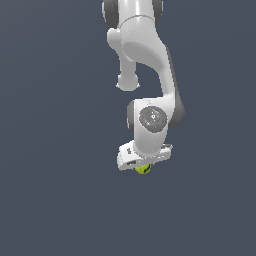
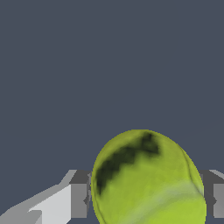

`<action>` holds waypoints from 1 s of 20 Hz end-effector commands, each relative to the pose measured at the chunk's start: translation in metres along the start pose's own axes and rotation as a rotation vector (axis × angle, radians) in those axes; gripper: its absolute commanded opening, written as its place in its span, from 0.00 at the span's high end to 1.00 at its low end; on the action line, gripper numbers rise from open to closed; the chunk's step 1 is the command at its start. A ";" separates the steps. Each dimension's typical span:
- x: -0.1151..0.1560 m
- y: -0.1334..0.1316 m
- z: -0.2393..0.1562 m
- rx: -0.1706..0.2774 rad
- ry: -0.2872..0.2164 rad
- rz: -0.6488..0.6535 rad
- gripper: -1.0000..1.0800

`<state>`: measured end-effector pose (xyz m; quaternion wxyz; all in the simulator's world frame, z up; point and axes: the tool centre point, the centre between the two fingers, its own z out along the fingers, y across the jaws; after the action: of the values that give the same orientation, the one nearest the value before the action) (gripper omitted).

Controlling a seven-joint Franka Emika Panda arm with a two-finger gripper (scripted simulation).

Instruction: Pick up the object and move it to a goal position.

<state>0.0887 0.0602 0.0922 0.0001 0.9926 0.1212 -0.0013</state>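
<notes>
The object is a small yellow-green ball (image 1: pixel 143 168) with a dark patch, showing just under the white hand of my arm in the exterior view. In the wrist view the ball (image 2: pixel 148 179) fills the space between my two fingers (image 2: pixel 78 200), which press against its sides. My gripper (image 1: pixel 142 167) is shut on the ball, and most of the ball is hidden behind the hand in the exterior view. No goal marker shows in either view.
Only a plain dark grey-blue surface (image 1: pixel 55 190) surrounds the arm in both views. The white arm links (image 1: pixel 150 55) rise above the hand toward the top of the exterior view.
</notes>
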 end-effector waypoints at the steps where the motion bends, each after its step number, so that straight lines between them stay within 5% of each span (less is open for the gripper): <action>1: 0.011 -0.024 -0.015 -0.001 0.002 0.000 1.00; 11: 0.051 -0.110 -0.065 -0.001 0.002 0.000 1.00; 20: 0.074 -0.156 -0.091 -0.001 0.002 0.000 1.00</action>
<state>0.1215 0.2235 0.1785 0.0001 0.9925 0.1218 -0.0010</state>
